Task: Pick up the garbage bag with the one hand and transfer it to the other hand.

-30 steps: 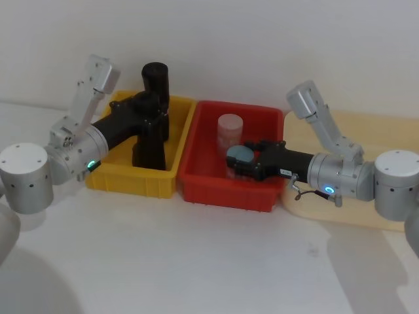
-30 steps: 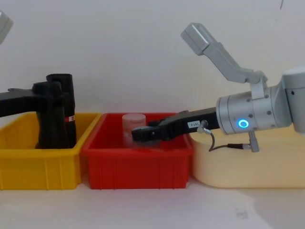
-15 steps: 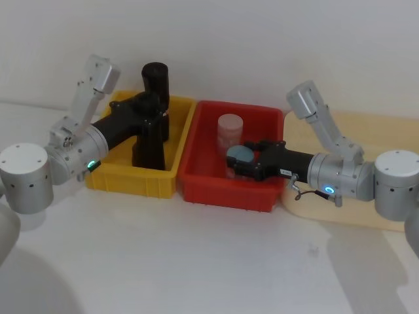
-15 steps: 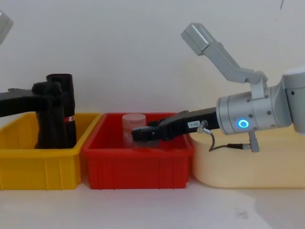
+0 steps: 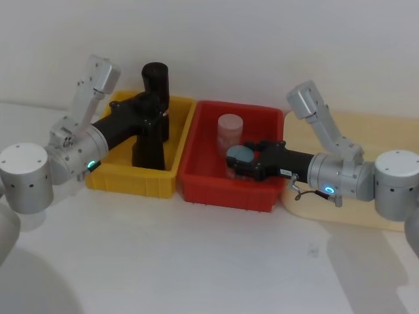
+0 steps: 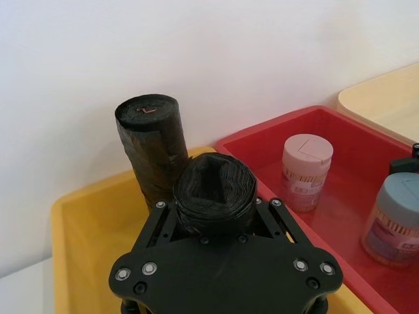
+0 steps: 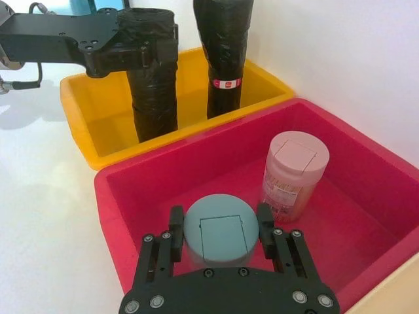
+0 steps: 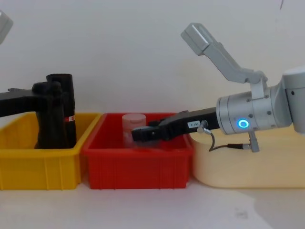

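- Yellow bin and red bin: sit side by side on the tabletop
- Garbage bag: stands upright in the yellow bin, just in front of a stickered black roll
- Left hand: clamps tight around the bag's top
- Right hand: reaches into the red bin, closed on a blue-lidded jar

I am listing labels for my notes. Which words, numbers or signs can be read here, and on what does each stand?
Nothing is legible.
Red-and-white sticker on the rear black roll: too small to read.
Label on the pink-lidded jar: blurred print.
Label on the blue-lidded jar in the right end effector: blurred.
White tag on the right arm: too small.
Garbage bag in the left end effector: no marking.
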Controlling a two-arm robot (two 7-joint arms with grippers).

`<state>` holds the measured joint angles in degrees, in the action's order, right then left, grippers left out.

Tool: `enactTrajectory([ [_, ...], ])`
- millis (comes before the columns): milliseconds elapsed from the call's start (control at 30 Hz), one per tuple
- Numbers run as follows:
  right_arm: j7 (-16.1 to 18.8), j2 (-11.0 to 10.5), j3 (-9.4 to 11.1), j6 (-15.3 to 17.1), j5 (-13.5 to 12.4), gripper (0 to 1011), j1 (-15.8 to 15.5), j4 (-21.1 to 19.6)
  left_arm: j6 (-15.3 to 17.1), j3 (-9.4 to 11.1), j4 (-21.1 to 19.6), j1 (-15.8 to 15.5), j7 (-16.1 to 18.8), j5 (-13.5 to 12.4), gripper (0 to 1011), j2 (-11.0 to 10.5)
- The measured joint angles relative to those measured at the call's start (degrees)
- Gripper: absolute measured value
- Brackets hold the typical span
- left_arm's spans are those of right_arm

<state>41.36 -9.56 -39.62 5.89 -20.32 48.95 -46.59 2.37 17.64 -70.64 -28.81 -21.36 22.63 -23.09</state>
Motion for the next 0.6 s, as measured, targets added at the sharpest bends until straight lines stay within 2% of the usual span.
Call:
enactTrajectory([
  [267,0.0,0.02,0.01,-0.01,0.03,647,-0.05,0.0,-0.42,-0.13,0.04,0.08,0.01,-0.07,348,0.08],
  [500,0.24,-0.02,0.26,-0.17,0.05,647,-0.43,-0.37,-1.18,-0.2,-0.12,0.4,0.98,-1.26,348,0.16],
  [600,0.29,-0.35,0.6,-0.15,0.03,647,-0.85,-1.46,-1.19,-0.29,-1.39,0.65,2.16,-2.28,348,0.0],
])
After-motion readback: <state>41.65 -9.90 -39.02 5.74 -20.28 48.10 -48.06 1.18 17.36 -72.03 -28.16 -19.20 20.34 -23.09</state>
